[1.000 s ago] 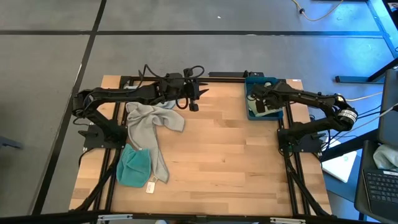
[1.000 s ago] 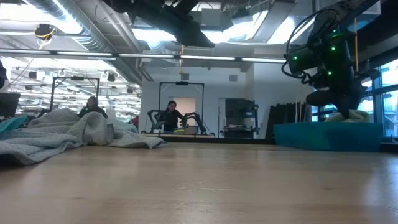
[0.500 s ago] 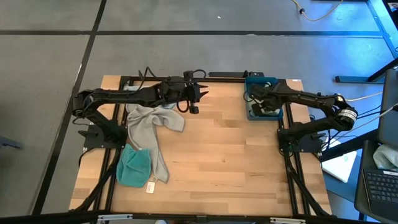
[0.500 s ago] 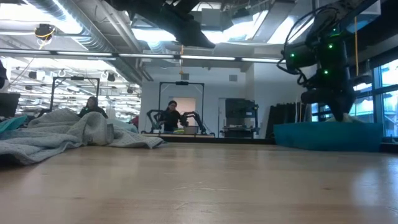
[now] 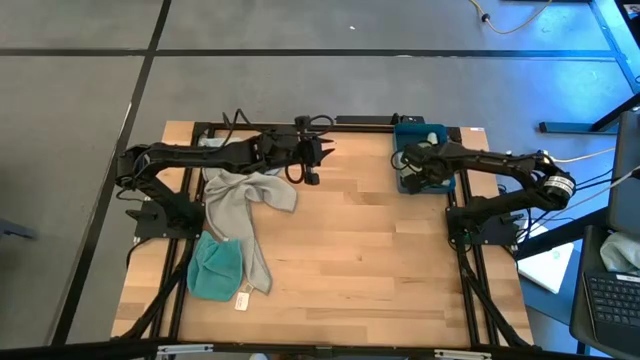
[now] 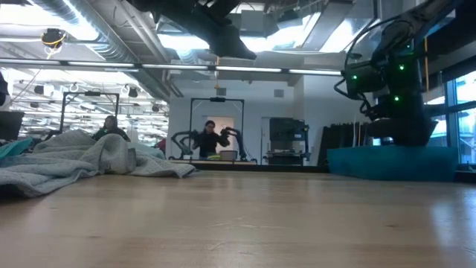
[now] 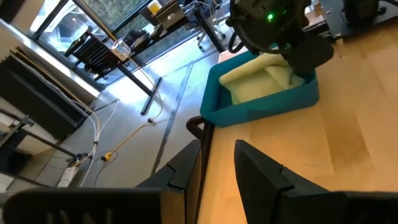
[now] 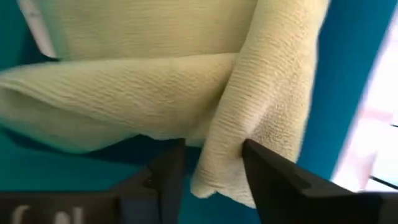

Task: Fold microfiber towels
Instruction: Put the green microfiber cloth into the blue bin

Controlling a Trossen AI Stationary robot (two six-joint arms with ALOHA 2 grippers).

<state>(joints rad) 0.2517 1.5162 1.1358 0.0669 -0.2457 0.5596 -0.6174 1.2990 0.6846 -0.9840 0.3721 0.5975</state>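
R gripper [image 8: 211,168] in blue tray [image 7: 261,106] — jaws astride pale towel [image 8: 186,93].

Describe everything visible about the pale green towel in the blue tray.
The pale green towel is a soft, ribbed microfiber cloth, folded into thick layers and lying inside the blue tray at the table's far right corner. One corner or folded edge hangs between the fingers of the right pincer, which reaches down into the tray; the jaws stand apart around the fold without visibly clamping it. A white tag shows at one edge. From the left wrist view it fills much of the tray.
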